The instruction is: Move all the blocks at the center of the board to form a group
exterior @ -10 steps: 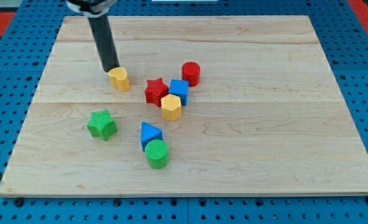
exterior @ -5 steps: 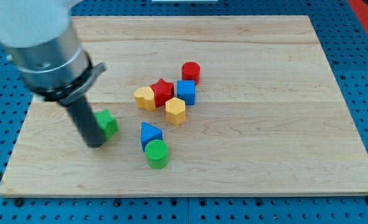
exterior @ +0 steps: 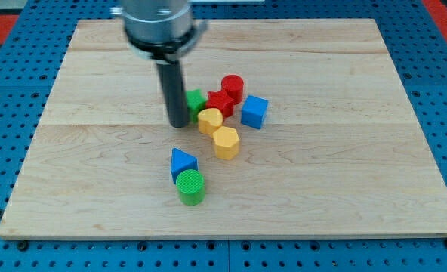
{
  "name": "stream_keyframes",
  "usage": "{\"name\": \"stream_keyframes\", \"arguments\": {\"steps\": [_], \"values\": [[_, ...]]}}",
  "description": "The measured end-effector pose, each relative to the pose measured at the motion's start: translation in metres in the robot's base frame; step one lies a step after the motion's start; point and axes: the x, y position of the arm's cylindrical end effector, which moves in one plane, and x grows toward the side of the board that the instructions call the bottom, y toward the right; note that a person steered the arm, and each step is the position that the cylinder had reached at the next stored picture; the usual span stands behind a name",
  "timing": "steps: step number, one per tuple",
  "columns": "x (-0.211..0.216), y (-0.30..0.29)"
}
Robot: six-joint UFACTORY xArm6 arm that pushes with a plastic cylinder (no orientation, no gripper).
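Observation:
My tip [exterior: 177,124] rests on the board just left of a tight cluster. A green star block [exterior: 196,100] sits right of the rod, partly hidden by it. Next to it are a red star block [exterior: 220,102], a red cylinder [exterior: 232,88], a yellow rounded block [exterior: 210,121] and a yellow hexagon block [exterior: 226,142]. A blue cube [exterior: 254,112] sits at the cluster's right. A blue triangle block [exterior: 182,162] and a green cylinder [exterior: 191,186] touch each other lower down, apart from the cluster.
The wooden board [exterior: 344,166] lies on a blue pegboard [exterior: 4,113]. The arm's metal collar [exterior: 157,19] stands at the view's top above the rod.
My tip moved from the lower left up and right, pushing the green star into the cluster. The blue cube, the yellow blocks and the red star shifted right.

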Motion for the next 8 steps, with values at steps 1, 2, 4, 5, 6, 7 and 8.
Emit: {"name": "stream_keyframes", "arguments": {"steps": [1,2,4,5,6,7,8], "values": [[0.068,-0.078],[0.148,-0.029],[0.104,0.023],[0.054,0.029],[0.033,0.041],[0.099,0.023],[0.085,-0.026]]}}
